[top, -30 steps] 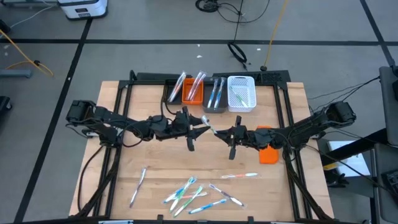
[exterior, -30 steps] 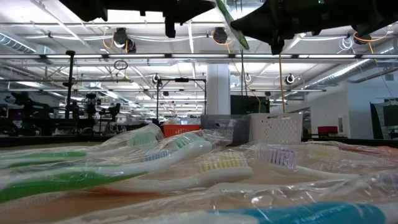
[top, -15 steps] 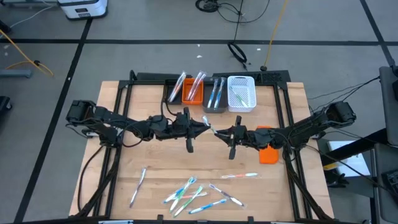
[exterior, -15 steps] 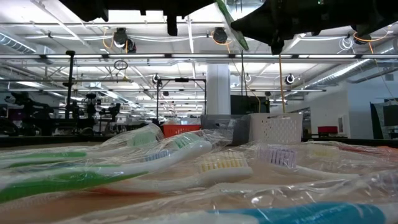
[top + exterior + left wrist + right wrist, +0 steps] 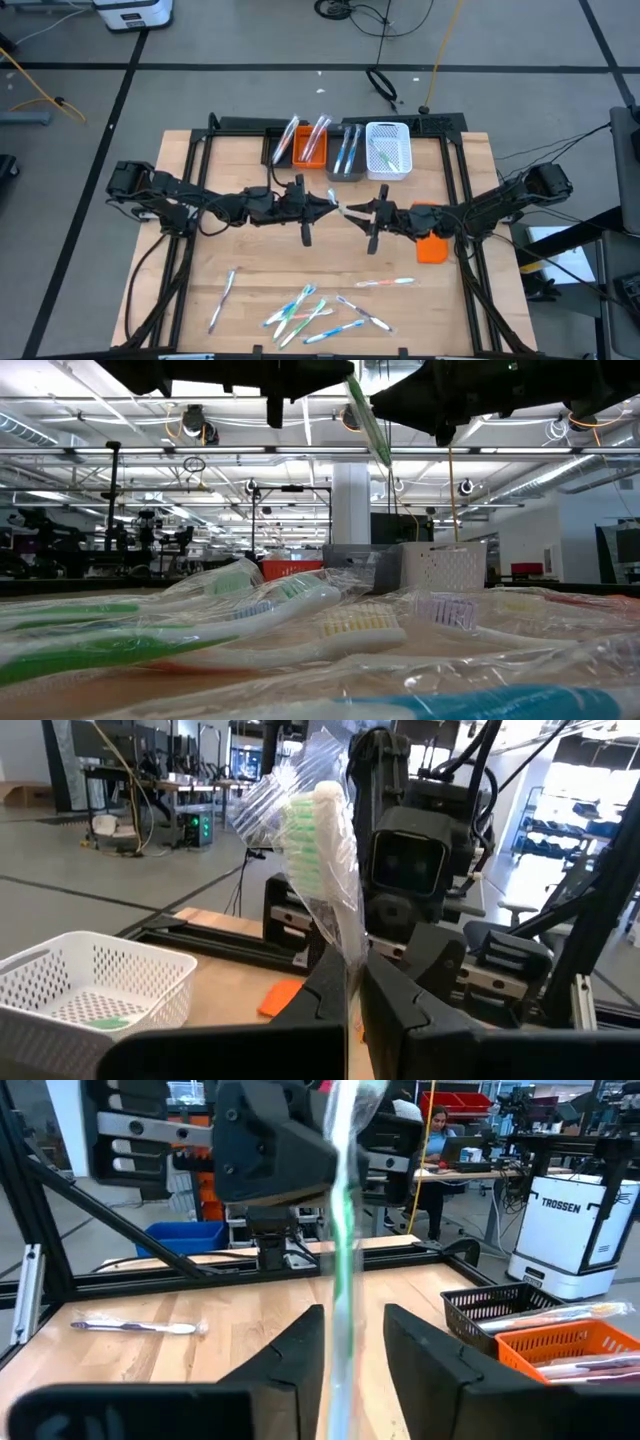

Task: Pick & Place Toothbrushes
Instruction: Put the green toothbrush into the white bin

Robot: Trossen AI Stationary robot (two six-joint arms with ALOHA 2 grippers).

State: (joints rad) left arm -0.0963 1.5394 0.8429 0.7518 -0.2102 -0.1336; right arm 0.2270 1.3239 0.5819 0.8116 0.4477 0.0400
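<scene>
Above the middle of the tabletop [image 5: 250, 250], the left tool [image 5: 328, 203] and right tool [image 5: 352, 211] met tip to tip around one wrapped green toothbrush [image 5: 318, 860]. The left tool's fingers [image 5: 322, 990] were nearly closed, pinching the brush just below its head; the right tool's fingers [image 5: 300, 1345] stood slightly apart with the handle between them, not visibly gripping. More toothbrushes [image 5: 310, 310] lay loose near the tabletop's front edge, others in the orange bin [image 5: 309, 152], grey bin [image 5: 346, 160] and white basket [image 5: 388, 150]. A white unit [image 5: 580, 1235] beyond read "TROSSEN".
</scene>
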